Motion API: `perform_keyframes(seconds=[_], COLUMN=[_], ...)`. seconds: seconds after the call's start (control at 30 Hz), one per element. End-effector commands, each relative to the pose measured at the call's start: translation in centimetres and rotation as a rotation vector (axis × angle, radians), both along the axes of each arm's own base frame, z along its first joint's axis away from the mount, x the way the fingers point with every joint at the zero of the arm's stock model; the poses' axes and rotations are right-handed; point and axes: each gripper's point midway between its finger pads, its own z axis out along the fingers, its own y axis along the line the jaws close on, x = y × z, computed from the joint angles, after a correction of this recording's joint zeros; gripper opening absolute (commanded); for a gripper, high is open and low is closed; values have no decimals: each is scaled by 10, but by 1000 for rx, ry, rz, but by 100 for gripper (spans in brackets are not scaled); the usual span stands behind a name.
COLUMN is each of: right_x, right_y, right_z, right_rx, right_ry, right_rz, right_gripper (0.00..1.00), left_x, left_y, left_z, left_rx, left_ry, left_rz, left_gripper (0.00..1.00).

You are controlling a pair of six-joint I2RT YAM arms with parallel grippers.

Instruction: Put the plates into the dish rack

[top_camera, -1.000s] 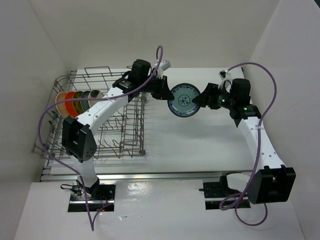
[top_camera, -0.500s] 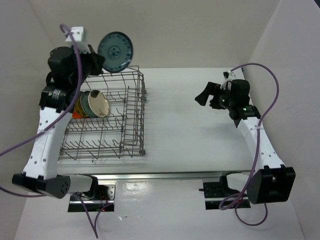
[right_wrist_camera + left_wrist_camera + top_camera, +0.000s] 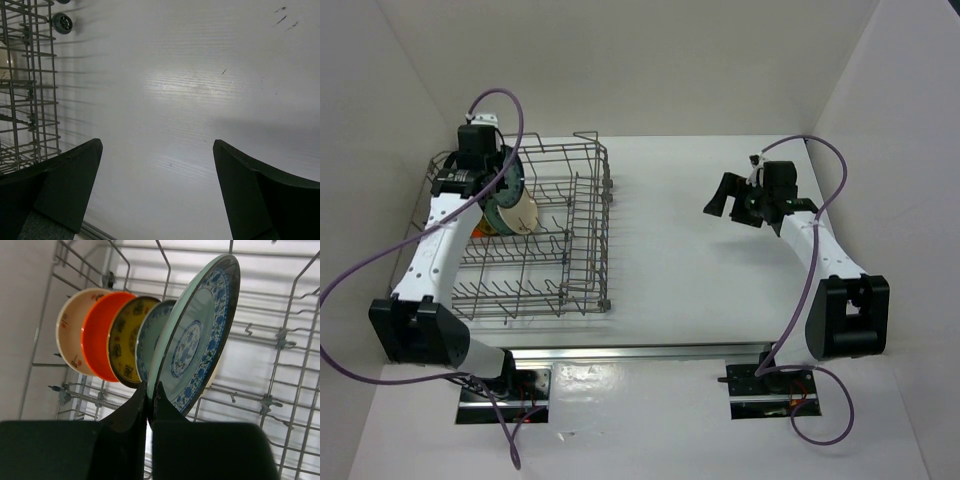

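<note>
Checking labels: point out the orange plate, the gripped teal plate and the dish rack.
orange plate (image 3: 97, 335), left wrist view, centre of its face.
gripped teal plate (image 3: 186, 347), left wrist view, patterned centre.
dish rack (image 3: 588, 235), top external view, right wall.

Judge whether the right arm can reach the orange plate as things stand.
Probably not: the right gripper hangs open across the table; the orange plate stands at the far side of the dish rack.

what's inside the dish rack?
Four standing in a row: cream plate, orange plate, brown-yellow plate, teal plate. The left gripper clamps a fifth plate beside them; it hides the slots below.
</note>
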Motion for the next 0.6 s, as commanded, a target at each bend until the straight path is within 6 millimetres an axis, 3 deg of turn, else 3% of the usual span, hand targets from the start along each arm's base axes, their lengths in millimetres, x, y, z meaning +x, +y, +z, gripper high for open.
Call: perform_keyframes(seconds=[0.0, 0.13, 0.33, 0.43, 0.57], right_x=[9, 3, 4, 8, 13], right_y=[-1, -13, -19, -19, -18], right_z=[13, -3, -4, -3, 6], right_rx=[-25, -75, -103, -102, -85], right_ry=[-44, 5, 13, 5, -9], right_rz=[-2, -52, -81, -81, -96], right_gripper=[100, 100, 100, 100, 100], left_x=[13, 27, 31, 33, 33], left_y=[2, -3, -5, -15, -40], left_z=[8, -16, -44, -53, -80], left_rx=[17, -14, -25, -72, -95], left_ry=[-39, 11, 83, 96, 158], left_rz=[3, -5, -8, -34, -79], left_gripper=[0, 0, 0, 0, 0])
